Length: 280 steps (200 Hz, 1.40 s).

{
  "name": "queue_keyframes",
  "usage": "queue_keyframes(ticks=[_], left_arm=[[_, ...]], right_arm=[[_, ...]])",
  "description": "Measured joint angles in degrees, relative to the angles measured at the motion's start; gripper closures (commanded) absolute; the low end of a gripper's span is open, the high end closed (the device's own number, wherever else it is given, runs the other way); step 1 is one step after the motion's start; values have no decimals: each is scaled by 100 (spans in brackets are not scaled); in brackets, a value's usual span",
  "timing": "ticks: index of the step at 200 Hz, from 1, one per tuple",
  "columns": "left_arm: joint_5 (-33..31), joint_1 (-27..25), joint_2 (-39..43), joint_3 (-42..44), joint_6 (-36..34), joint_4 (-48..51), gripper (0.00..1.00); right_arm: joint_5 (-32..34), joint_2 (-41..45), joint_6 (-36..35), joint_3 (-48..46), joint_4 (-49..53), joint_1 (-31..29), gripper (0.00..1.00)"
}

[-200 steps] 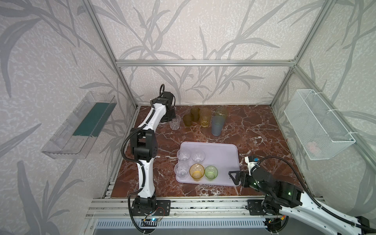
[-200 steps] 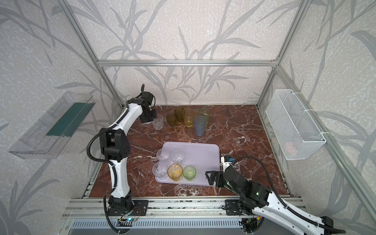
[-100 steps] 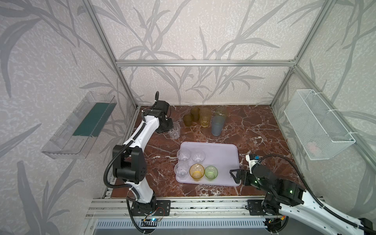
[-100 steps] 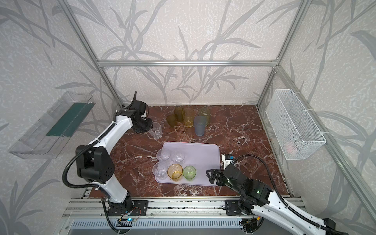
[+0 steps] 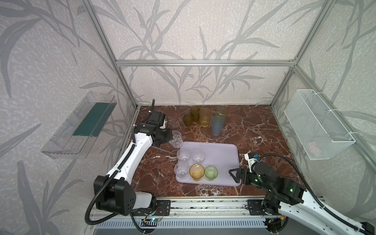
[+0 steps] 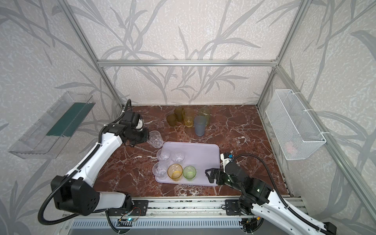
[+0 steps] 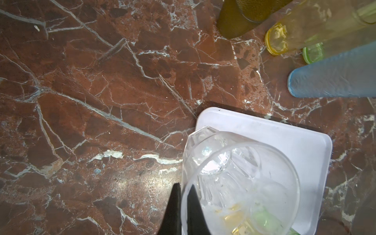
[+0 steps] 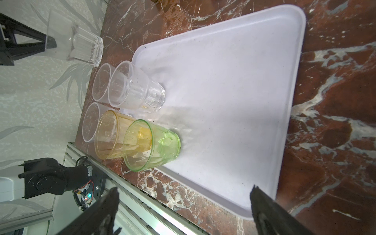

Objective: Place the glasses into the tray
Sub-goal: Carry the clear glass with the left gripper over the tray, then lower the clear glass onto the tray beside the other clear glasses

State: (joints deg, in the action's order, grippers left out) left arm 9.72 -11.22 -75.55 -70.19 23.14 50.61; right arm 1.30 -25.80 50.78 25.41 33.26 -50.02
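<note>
Right now the left pincer [image 5: 169, 136] is clenched on the rim wall of a clear glass [image 5: 176, 139]; the left wrist view shows one finger inside the wall and one outside. The glass hangs from that rim pinch, roughly upright and seemingly clear of the tabletop [image 5: 254, 130], just beside the tray's far left corner. In the wrist view it already overlaps that corner.

The tray [image 5: 221, 154] holds five glasses along its left side: three clear ones [image 5: 183, 154], an amber one [image 5: 197, 172] and a green one [image 5: 211, 173]. Its right half is bare. Behind the tray, five more stand in a cluster on the tabletop: two olive-brown [image 5: 187, 120], a tall amber [image 5: 205, 117], a tall green [image 5: 221, 112] and a blue-grey [image 5: 217, 125].

The right pincer [image 5: 234, 176] is spread wide and empty, low over the tray's near right corner.

I judge the step to be the carry of the sixth glass, roughly halfway through the task. The next move calls for bringing it over a bare patch beside the clear ones and lowering it until its base sits flat. Only then should the pincer let go. A rim pinch may let the glass swing and knock its neighbours.
</note>
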Motion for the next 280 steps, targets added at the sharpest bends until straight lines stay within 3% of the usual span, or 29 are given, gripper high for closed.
queue_keyframes(ticks=[45, 95, 190, 239, 280], left_arm=[[-109, -680, 765, 20, 243, -59, 100], [-297, -1311, 1032, 20, 522, -55, 100], [-841, -2653, 798, -103, 846, -59, 100], [-1167, -3620, 715, -122, 1071, -173, 100], [-1311, -4011, 352, -216, 1167, -262, 100]], right_arm=[[-511, 17, 304, -326, -605, 87, 1], [-839, 17, 389, -387, -866, 289, 1], [-1099, -149, 496, -385, -1104, 372, 1], [-1252, -190, 511, -372, -1379, 387, 1], [-1259, -212, 509, -363, -1390, 387, 1]])
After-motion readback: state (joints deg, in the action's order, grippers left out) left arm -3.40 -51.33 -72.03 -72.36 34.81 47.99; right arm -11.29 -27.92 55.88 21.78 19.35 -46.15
